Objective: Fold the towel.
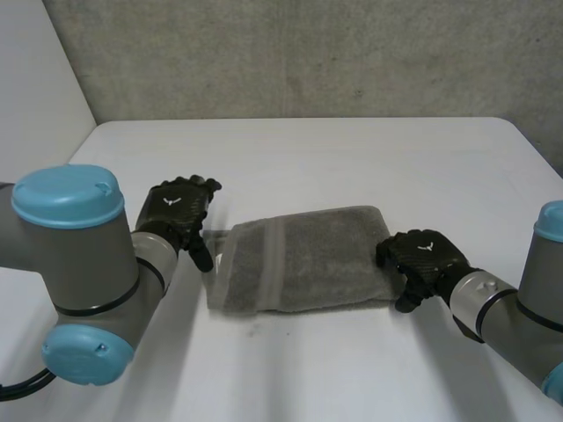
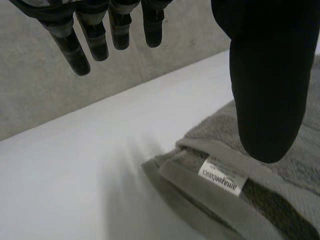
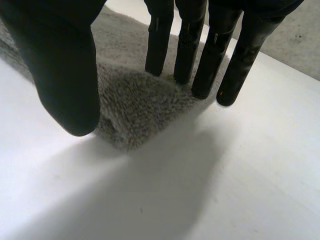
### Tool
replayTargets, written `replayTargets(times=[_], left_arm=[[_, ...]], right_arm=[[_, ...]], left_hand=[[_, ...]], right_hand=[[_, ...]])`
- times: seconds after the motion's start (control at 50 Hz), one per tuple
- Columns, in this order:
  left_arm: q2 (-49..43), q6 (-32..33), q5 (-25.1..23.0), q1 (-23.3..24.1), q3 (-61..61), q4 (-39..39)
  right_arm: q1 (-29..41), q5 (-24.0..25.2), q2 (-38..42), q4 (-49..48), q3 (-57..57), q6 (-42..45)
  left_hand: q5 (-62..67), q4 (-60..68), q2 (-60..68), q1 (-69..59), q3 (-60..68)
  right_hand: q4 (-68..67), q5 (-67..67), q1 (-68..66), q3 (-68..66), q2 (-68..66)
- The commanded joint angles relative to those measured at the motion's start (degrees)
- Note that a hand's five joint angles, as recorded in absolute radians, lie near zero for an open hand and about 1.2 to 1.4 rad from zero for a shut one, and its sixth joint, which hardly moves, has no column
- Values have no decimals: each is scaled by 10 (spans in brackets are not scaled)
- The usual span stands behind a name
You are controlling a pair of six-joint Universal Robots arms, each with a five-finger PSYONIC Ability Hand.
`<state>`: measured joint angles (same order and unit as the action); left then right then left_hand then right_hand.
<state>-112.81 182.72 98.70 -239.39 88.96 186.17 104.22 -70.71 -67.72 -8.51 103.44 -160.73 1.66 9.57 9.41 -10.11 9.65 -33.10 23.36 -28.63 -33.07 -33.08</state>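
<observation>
Much bare table (image 1: 352, 158) rings towel (image 1: 308, 259); left hand (image 1: 176, 211), right hand (image 1: 422, 258) at ends.

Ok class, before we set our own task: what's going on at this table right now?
A two-armed robot is working on a grey towel that lies on the white table, already folded into a compact rectangle. The left hand hovers open at the towel's left end, near its label, with its fingers straight and off the cloth. The right hand is at the right end, its straight fingers reaching down to a corner of the towel. Neither hand grips it.
</observation>
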Motion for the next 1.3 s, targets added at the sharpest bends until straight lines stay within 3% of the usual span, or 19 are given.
replayTargets(times=[0.02,0.04,0.08,0.26,0.36,0.4,0.52,0.68,0.78,0.8,0.82,0.84,0.86,0.88,0.9,1.02,1.22,1.3], left_arm=[[29,-81,-20,-15,16,1],[29,-82,-20,-15,16,1],[47,-113,-33,-24,24,1],[78,-129,-40,-42,32,0],[91,-129,-40,-53,36,-1],[100,-130,-40,-67,42,0],[104,-130,-39,-76,42,0],[103,-130,-39,-81,45,0],[102,-130,-39,-80,46,1],[102,-129,-40,-80,46,1],[102,-129,-40,-80,46,1],[102,-129,-40,-79,46,1],[102,-129,-40,-78,46,1],[102,-129,-40,-77,43,1],[102,-128,-40,-75,39,2],[95,-129,-40,-69,14,8],[-13,-131,-31,50,-95,3],[-58,-129,-26,67,-117,-6]], right_arm=[[-9,7,28,-66,8,4],[-9,7,28,-66,8,4],[-16,3,36,-85,6,4],[-23,-1,12,-92,-35,38],[56,-11,-4,-69,-106,37],[137,-13,17,-36,-164,34],[252,-4,93,-13,-228,43],[324,7,168,-19,-241,69],[324,18,168,-13,-236,70],[321,15,157,-12,-233,63],[321,15,157,-12,-233,63],[319,10,133,-12,-228,55],[319,10,133,-12,-228,55],[315,8,104,-12,-221,41],[299,6,79,-12,-210,28],[201,6,0,-12,-169,-41],[119,7,-29,26,-172,-150],[112,11,-13,38,-194,-166]], left_hand=[[-17,4,6,1,4],[-17,4,6,1,4],[-17,4,6,1,4],[-17,4,6,1,4],[-17,4,6,1,4],[-17,4,6,1,4],[-17,4,6,1,4],[-17,4,6,1,4],[-17,4,6,1,4],[-17,4,6,1,4],[-17,4,6,1,4],[-17,4,6,1,4],[-17,4,6,1,4],[-17,4,6,1,4],[-17,4,6,1,4],[-17,4,6,1,4],[-17,4,6,1,4],[-17,4,6,1,4]], right_hand=[[-281,278,-325,-281,-281],[-281,279,-326,-282,-281],[-468,466,-513,-469,-468],[-469,466,-514,-469,-469],[-469,466,-514,-469,-469],[-469,466,-514,-469,-469],[-469,466,-514,-469,-469],[-469,466,-514,-469,-469],[-465,462,-509,-465,-465],[-271,269,-316,-272,-272],[-269,267,-314,-270,-270],[-43,40,-88,-43,-43],[-41,38,-85,-41,-41],[146,-148,101,146,146],[231,-234,186,231,231],[231,-234,186,231,231],[231,-234,186,231,231],[231,-234,186,231,231]])
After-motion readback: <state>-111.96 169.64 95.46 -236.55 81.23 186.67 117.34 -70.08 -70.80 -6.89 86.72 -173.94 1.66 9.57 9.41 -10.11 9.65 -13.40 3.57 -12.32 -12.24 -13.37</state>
